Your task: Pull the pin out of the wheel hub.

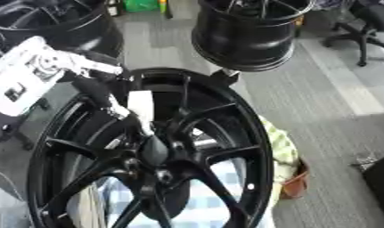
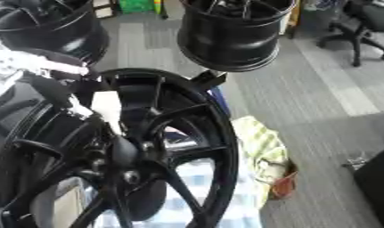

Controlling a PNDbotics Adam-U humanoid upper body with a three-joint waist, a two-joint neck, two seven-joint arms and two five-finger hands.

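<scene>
A large black spoked wheel hub stands tilted in front of me and fills the lower left of both views. Its centre boss is ringed by bolt holes. My left arm, white and silver, comes in from the upper left. Its black left hand reaches down through the rim towards the centre. A white patch shows beside the hand. A thin pale piece runs from the hand to the boss; I cannot tell whether it is the pin. My right hand shows in neither view.
A second black wheel lies flat behind, and a third at the top left. An office chair is at the top right. Right of the hub lie a yellow-green cloth and an orange pot. Below it is chequered cloth.
</scene>
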